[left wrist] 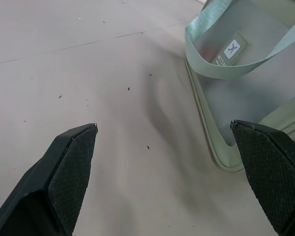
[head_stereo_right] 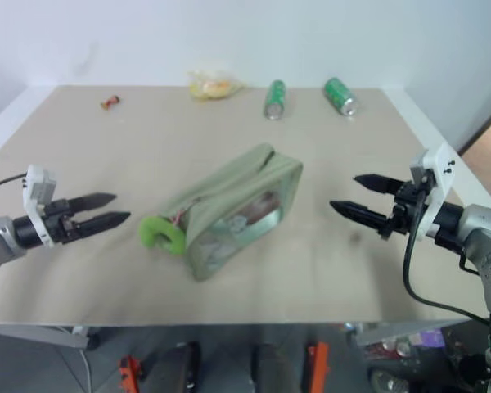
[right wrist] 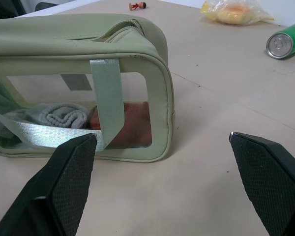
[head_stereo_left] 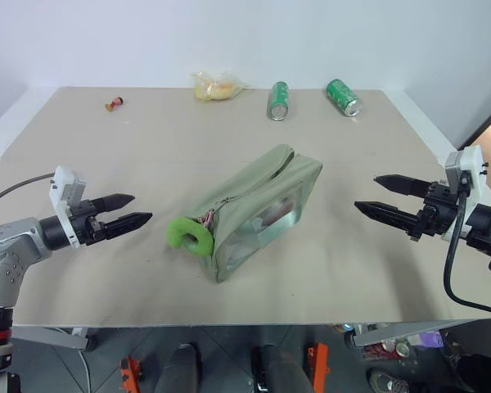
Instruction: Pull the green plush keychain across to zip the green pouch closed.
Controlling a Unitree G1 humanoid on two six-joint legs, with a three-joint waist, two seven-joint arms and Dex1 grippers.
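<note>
Bare table (head_stereo_left: 131, 164) lies open on both flanks of the green pouch (head_stereo_left: 258, 209), so the left gripper (head_stereo_left: 131, 211) at nine o'clock and the right gripper (head_stereo_left: 376, 196) at three each face a clear run inward. The green plush keychain (head_stereo_left: 186, 235) juts from the pouch's near-left end. Two soda cans (head_stereo_left: 278, 100), a snack bag (head_stereo_left: 214, 87) and a tiny figurine (head_stereo_left: 114, 104) line the far edge around twelve.
</note>
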